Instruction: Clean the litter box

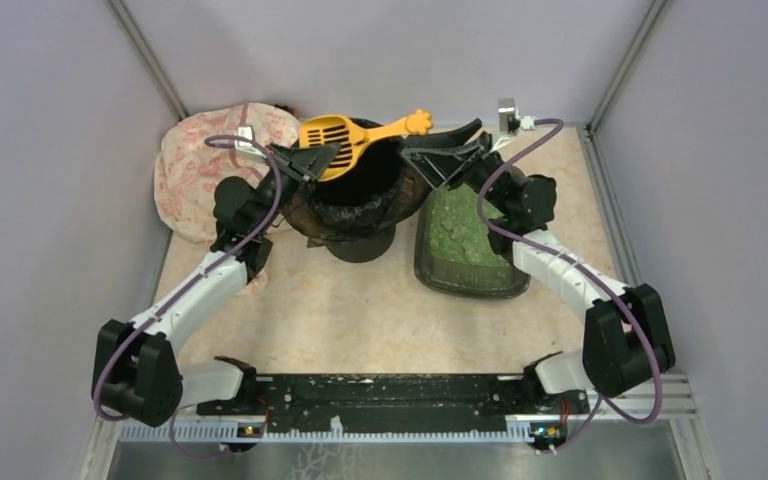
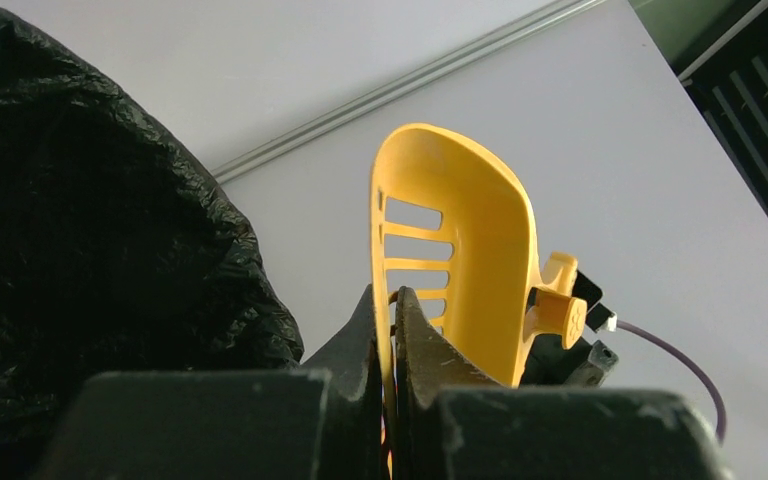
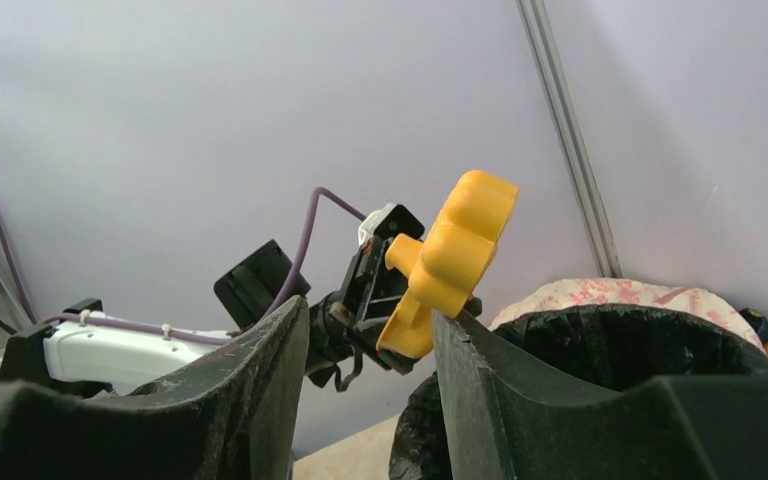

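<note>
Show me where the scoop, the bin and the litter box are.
Scoop [image 1: 330,133]: top view, on its slotted yellow head.
Bin [image 1: 345,215]: top view, on the near rim of its black bag.
Litter box [image 1: 468,287]: top view, on its dark near rim.

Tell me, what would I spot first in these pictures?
The bright yellow scoop jumps out. The left gripper pinches it above the black-bagged bin, in the far middle of the scene. Just right of the bin sits the litter box, full of green granules.
</note>
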Controlling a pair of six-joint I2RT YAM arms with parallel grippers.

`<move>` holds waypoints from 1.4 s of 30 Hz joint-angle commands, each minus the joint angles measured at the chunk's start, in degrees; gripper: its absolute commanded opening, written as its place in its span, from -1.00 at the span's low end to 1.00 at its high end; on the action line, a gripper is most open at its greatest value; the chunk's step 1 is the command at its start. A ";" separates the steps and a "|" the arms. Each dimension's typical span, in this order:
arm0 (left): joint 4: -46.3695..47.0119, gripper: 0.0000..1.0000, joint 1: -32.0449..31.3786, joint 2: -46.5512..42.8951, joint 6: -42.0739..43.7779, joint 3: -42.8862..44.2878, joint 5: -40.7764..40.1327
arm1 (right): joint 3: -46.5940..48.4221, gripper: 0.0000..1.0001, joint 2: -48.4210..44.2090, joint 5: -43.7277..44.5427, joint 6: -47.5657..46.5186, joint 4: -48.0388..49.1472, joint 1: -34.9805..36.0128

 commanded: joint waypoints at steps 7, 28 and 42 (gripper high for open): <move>-1.57 -1.00 -1.30 -3.82 2.82 -2.06 0.89 | 8.46 0.16 0.76 0.12 -3.55 -3.17 0.36; -1.73 -1.00 -1.37 -4.72 2.92 -1.89 2.03 | 7.02 0.26 3.36 -0.04 -2.33 -3.26 0.36; -3.04 -1.00 -1.66 -4.90 2.75 -2.22 2.65 | 9.00 -0.36 5.22 -0.79 0.28 -1.32 0.36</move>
